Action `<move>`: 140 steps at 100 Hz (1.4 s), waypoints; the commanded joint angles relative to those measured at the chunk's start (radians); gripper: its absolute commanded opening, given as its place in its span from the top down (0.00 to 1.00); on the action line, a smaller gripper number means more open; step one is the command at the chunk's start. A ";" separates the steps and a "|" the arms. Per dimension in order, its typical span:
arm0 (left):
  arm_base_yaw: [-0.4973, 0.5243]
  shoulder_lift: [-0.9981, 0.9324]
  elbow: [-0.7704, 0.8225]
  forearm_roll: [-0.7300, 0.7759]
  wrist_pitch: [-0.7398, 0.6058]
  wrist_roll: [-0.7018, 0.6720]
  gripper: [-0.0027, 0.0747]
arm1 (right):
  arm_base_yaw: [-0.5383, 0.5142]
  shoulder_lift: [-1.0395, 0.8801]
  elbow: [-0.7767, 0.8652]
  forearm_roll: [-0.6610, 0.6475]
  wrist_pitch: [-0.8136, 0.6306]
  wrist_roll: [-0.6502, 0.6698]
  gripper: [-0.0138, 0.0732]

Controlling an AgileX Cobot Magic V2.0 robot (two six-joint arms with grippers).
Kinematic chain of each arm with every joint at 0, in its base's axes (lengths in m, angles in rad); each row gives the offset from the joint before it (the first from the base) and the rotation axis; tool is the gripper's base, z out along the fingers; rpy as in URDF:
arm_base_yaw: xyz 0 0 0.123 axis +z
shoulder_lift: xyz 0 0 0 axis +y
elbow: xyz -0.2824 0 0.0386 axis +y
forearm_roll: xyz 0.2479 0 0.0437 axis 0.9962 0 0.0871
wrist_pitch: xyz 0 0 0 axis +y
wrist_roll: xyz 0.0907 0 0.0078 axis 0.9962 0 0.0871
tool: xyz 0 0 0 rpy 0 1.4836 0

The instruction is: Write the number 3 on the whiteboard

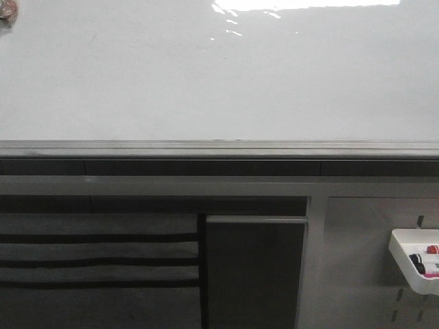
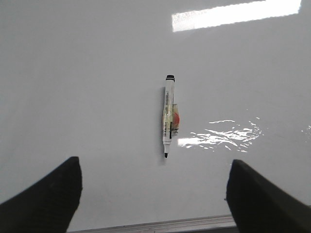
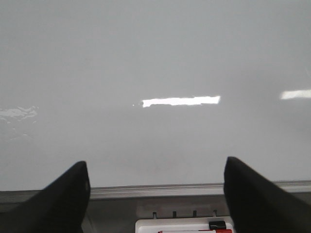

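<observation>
Whiteboard (image 2: pixel 87 73) beyond spread left fingers (image 2: pixel 46 201)

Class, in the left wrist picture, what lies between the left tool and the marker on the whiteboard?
Only bare whiteboard lies between the left tool and marker.

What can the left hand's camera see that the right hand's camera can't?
Only the left wrist view shows a marker pen on the whiteboard, with its tip uncapped and the left gripper open in front of it. Only the right wrist view shows the white tray of markers under the board's grey rail, between the open right gripper fingers. Both show the shiny blank whiteboard with light glare; no number 3 is visible in either.
</observation>
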 commanded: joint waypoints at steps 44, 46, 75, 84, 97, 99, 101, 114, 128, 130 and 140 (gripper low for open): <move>0.003 0.144 -0.033 -0.047 -0.090 0.034 0.23 | -0.006 0.102 -0.035 0.368 -0.058 -0.459 0.25; 0.003 0.162 -0.033 -0.047 -0.098 0.041 0.23 | -0.006 0.110 -0.035 0.383 -0.058 -0.472 0.25; 0.003 0.466 -0.038 -0.047 -0.336 0.043 0.23 | -0.006 0.167 -0.035 0.392 -0.060 -0.477 0.25; 0.003 0.571 -0.062 -0.047 -0.383 0.043 0.23 | -0.006 0.167 -0.035 0.392 -0.060 -0.477 0.25; 0.003 0.724 -0.126 -0.047 -0.425 0.043 0.23 | -0.006 0.167 -0.035 0.392 -0.057 -0.477 0.25; 0.003 0.747 -0.137 -0.047 -0.432 0.043 0.23 | -0.006 0.167 -0.035 0.392 -0.056 -0.477 0.25; 0.005 0.763 -0.147 -0.047 -0.435 0.043 0.23 | -0.006 0.167 -0.035 0.392 -0.056 -0.477 0.25; 0.027 0.909 -0.211 -0.047 -0.448 0.043 0.23 | -0.006 0.167 -0.035 0.392 -0.048 -0.477 0.25; 0.033 1.031 -0.285 -0.049 -0.461 0.043 0.23 | -0.006 0.167 -0.035 0.392 -0.031 -0.477 0.25; 0.033 1.046 -0.295 -0.049 -0.467 0.043 0.23 | -0.006 0.167 -0.035 0.392 -0.029 -0.477 0.25; 0.033 1.107 -0.332 -0.049 -0.512 0.043 0.23 | -0.006 0.167 -0.035 0.392 -0.021 -0.477 0.25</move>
